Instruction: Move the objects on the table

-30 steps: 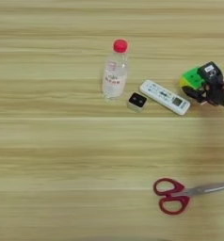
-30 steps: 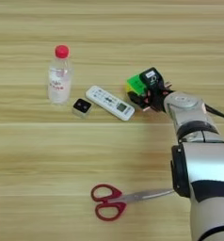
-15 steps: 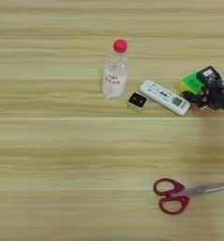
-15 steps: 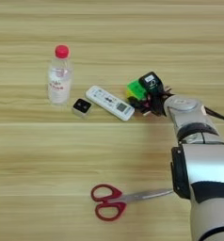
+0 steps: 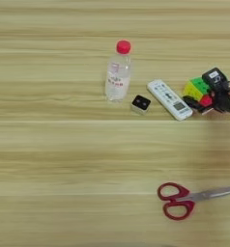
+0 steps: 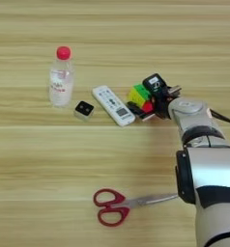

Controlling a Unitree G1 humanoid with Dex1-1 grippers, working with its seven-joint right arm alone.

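My right gripper (image 6: pixel 146 98) reaches in from the right on a silver forearm (image 6: pixel 200 144) and is open at the multicoloured puzzle cube (image 6: pixel 137 94). One black finger (image 6: pixel 154 83) sits behind the cube and the other lies along its near side. The cube rests just right of the white remote control (image 6: pixel 113 105), which lies diagonally on the table (image 5: pixel 64 159). Red-handled scissors (image 6: pixel 118 206) lie nearer the front edge with their blades pointing right, towards my arm. In the left eye view the cube (image 5: pixel 196 89) and gripper (image 5: pixel 209 91) sit at the right edge.
A clear bottle with a red cap (image 6: pixel 61 77) stands upright left of the remote. A tiny white cube with a black top (image 6: pixel 83 109) sits between bottle and remote. A dark cable (image 6: pixel 223 117) runs off right from the wrist.
The gripper has drawn the puzzle cube a little towards the near edge and closer to the remote's right end. Bottle, small cube and scissors have stayed put, but the remote has turned.
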